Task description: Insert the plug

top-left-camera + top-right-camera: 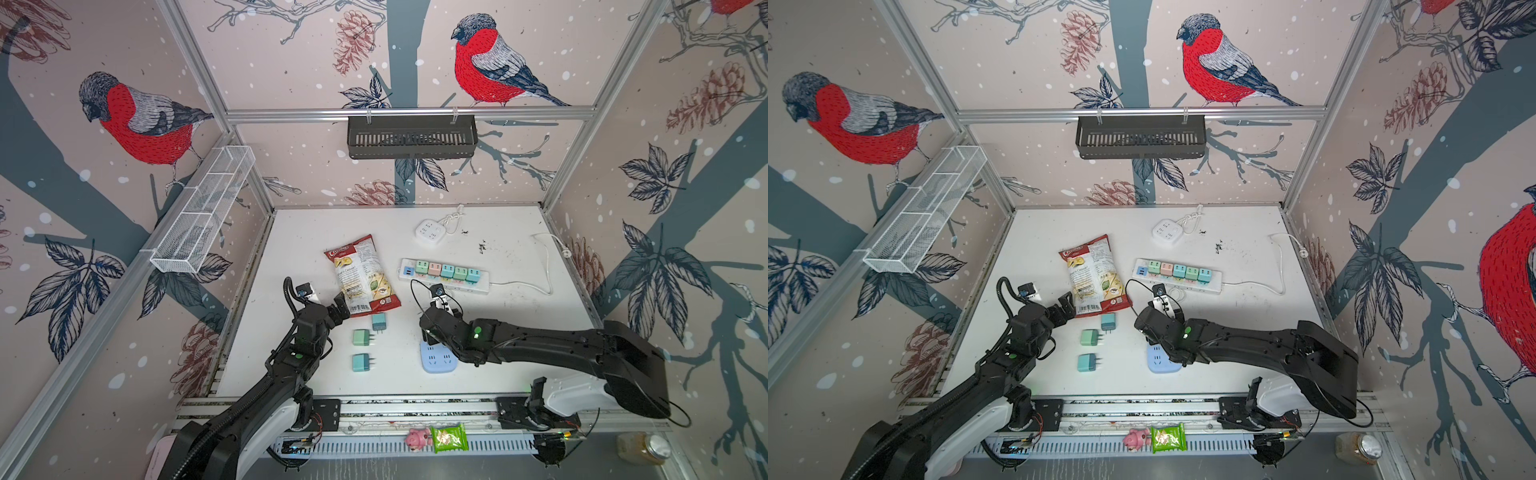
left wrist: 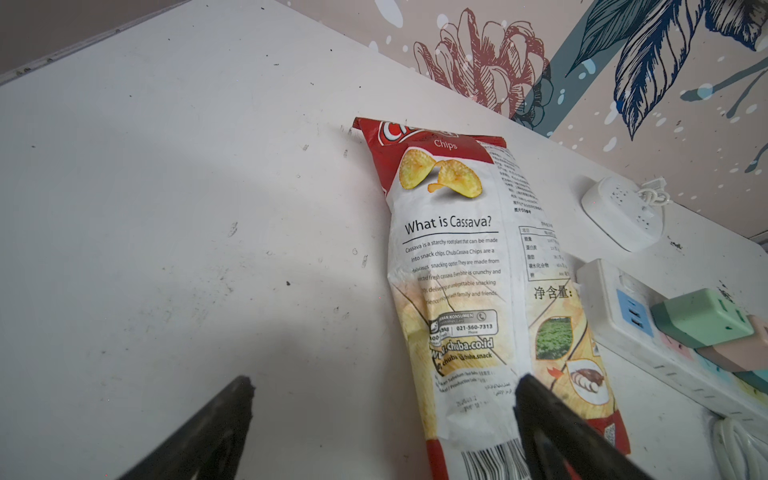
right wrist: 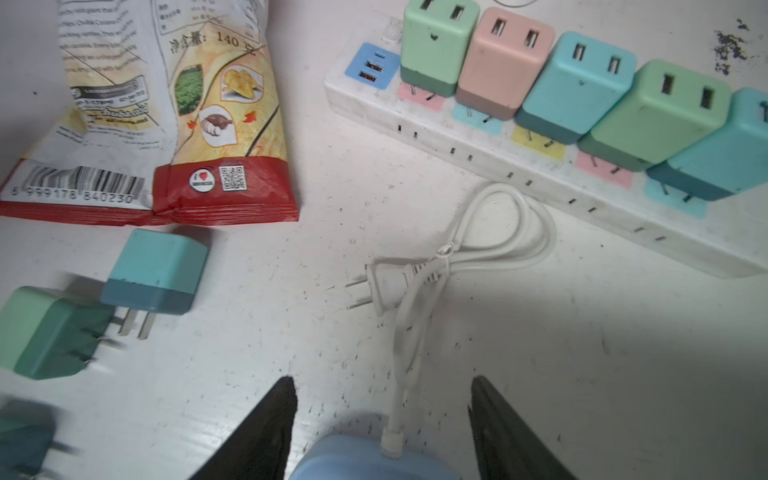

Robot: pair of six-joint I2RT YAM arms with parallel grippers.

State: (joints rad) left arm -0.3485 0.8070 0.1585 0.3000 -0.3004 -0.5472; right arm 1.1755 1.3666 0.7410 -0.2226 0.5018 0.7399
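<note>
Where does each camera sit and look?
Top views: high in front, looking down on the table; left arm and right arm show.
Left wrist: on the left arm, low, facing the chip bag; left end effector shows.
Right wrist: on the right arm, over the white plug and power strip; right end effector shows.
Shared: chip bag and power strip, everywhere.
</note>
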